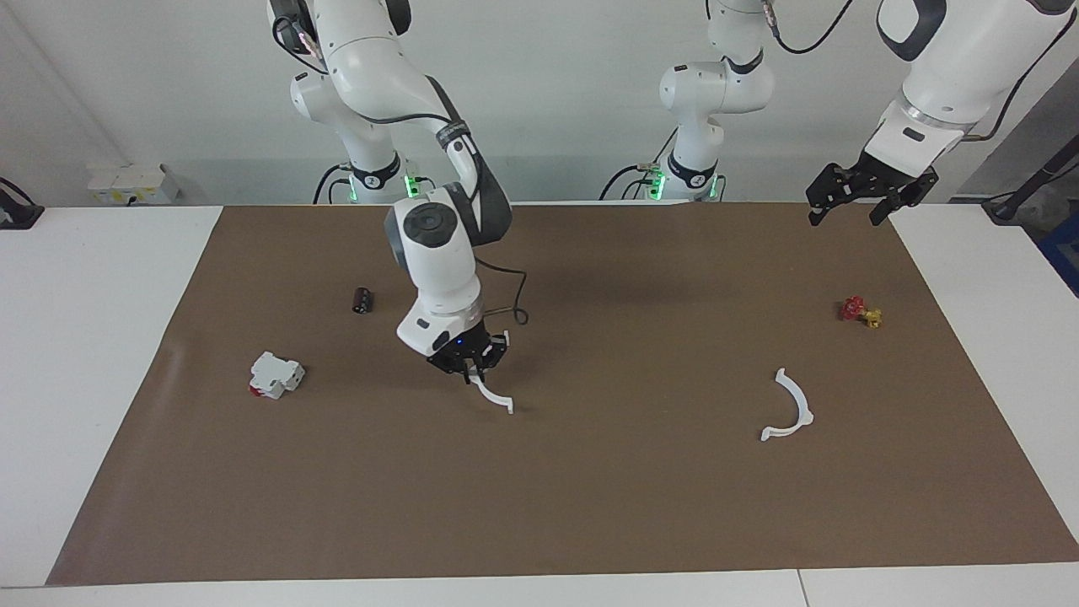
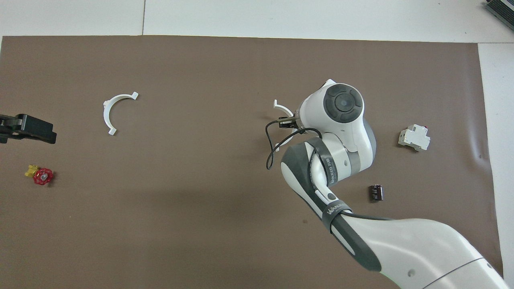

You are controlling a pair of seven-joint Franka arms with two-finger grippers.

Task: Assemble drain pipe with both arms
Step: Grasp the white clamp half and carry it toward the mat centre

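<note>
The drain pipe is in two separate pieces, each a thin white plastic half-ring with small tabs that point outward at its ends. One half-ring (image 1: 493,396) hangs from the right gripper (image 1: 469,372), whose fingers are clamped together on the middle of it; the arc slopes down from the fingertips, and one end with its tab is low, close above the brown mat (image 1: 590,506). In the overhead view both ends of this piece (image 2: 282,108) show, at about 8 and 9 o'clock from the round dark cap of the right arm's wrist. The gripper holds it over the middle part of the mat. The other half-ring (image 1: 790,408) lies flat on the mat toward the left arm's end of the table, well apart from the held one; in the overhead view its open side (image 2: 114,111) faces about 4 o'clock. A small red and yellow valve (image 1: 860,312) lies at about 1 o'clock from it in the facing view. The left gripper (image 1: 853,208) waits in the air over the mat toward the left arm's end of the table, with its fingers spread apart and nothing between them. Toward the right arm's end lie a white block with a red end (image 1: 275,375) and a small black cylinder (image 1: 362,300).
</note>
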